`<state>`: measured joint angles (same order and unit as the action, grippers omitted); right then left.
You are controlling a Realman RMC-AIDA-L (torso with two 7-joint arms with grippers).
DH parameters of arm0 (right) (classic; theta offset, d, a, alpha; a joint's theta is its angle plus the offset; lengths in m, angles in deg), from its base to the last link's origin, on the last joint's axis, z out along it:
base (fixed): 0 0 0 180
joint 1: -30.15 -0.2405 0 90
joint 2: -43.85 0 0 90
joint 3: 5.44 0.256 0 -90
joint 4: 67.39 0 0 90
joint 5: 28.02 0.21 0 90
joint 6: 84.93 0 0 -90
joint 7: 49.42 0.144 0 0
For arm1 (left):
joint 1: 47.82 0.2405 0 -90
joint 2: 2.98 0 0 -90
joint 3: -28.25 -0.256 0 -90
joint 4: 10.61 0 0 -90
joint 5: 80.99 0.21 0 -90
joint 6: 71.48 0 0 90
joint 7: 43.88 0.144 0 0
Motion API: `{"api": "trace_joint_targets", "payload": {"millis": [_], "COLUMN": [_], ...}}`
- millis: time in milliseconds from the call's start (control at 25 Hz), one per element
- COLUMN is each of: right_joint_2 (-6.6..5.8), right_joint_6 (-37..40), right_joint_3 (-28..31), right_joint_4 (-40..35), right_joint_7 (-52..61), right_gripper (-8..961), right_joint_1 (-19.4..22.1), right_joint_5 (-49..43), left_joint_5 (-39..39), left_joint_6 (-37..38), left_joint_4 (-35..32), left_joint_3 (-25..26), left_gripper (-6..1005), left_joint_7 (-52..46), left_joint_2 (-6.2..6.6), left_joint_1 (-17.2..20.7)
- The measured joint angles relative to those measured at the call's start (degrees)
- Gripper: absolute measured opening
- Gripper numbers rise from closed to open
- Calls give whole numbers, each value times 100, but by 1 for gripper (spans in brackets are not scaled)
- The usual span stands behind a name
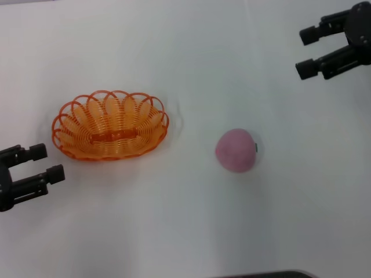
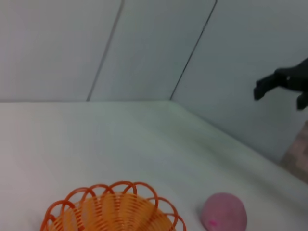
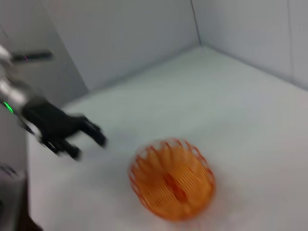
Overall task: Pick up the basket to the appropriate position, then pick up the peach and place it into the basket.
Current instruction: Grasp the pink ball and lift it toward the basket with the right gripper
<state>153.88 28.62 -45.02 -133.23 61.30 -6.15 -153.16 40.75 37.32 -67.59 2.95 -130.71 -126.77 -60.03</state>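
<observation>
Basket and peach apart on white table, pale walls, left gripper and right gripper both released

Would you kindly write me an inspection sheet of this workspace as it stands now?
Surface: white table, nothing spilled.
Job's things: basket upright, empty, on the robot's left; peach on the table to its right, apart from it.
Clutter: nothing seen.
Grippers: left gripper open, low beside the basket; right gripper open, at the far right, away from the peach.
Cables: nothing seen.
Surroundings: pale wall panels behind the table.
</observation>
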Motion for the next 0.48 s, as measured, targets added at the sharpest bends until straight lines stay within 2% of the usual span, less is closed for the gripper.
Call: {"api": "trace_joint_targets", "payload": {"millis": [80, 240, 280, 480], "right_joint_2": [43, 166, 197, 430], "right_joint_6": [1, -8, -33, -239], "right_joint_3": [-101, -428, -509, -1204], "right_joint_4": [-130, -149, -139, -156], "right_joint_7": [52, 102, 103, 56], "right_gripper": [839, 828, 826, 812], "right_joint_1": [-164, -445, -472, -526], "right_joint_5": [-494, -1212, -1273, -1436], "left_joint_5": [-3, -5, -1, 33], "left_joint_6": [80, 148, 135, 107], "left_joint_4": [64, 63, 65, 76], "left_joint_3": [142, 235, 240, 243], "left_gripper": [649, 746, 770, 768], "left_joint_7": [46, 37, 26, -23], "left_joint_2": [4, 24, 28, 38], "left_joint_1": [5, 4, -4, -64]}}
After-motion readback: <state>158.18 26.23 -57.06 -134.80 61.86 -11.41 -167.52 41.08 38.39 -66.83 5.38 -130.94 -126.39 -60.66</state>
